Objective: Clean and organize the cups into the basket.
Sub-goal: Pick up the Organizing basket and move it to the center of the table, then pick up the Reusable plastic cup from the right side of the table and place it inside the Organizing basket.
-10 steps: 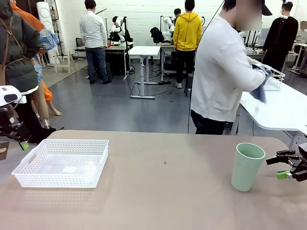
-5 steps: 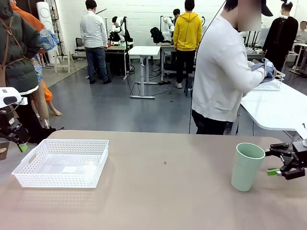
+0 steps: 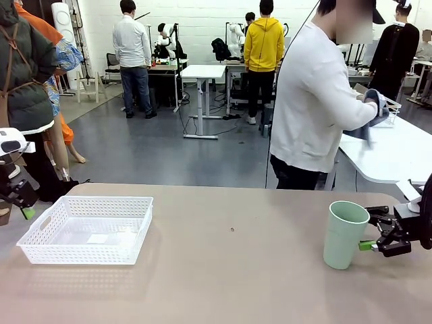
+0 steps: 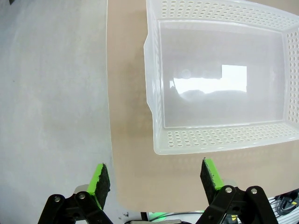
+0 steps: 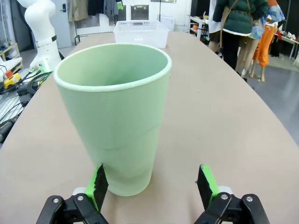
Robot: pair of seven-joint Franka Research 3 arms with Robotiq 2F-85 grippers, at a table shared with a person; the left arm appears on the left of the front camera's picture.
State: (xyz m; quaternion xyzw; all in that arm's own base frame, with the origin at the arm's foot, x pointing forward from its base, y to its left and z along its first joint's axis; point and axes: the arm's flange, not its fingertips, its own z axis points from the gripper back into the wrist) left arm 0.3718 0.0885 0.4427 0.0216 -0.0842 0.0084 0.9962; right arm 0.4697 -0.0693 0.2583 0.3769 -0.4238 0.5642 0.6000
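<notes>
Your left pincer (image 3: 25, 212) hangs off the desk's left edge, just beside the basket's near end. In the left wrist view the left pincer (image 4: 154, 170) has its green pads spread wide with nothing between them, and the desk's edge (image 4: 112, 140) runs beneath them.

The basket (image 3: 86, 252) sits flat on the desk (image 3: 229, 277) by its left edge, well apart from the cup. From the left wrist you look straight down into the basket (image 4: 152, 93), with its lattice walls and smooth floor.

At the far side of the desk, right of the middle, a person (image 3: 310, 101) is turned toward a white table and holds a blue-grey cloth (image 3: 370, 120) in both hands.

The mint green cup (image 3: 345, 235) stands upright near the desk's right edge. Your right pincer (image 3: 368, 230) comes in level from that edge, and its fingertips reach the cup's side. In the right wrist view the right pincer (image 5: 152, 179) is open. The cup (image 5: 114, 116) stands mouth up between the pads, its foot against the left one and clear of the right one. Whether that left pad truly touches the cup, you cannot tell.
</notes>
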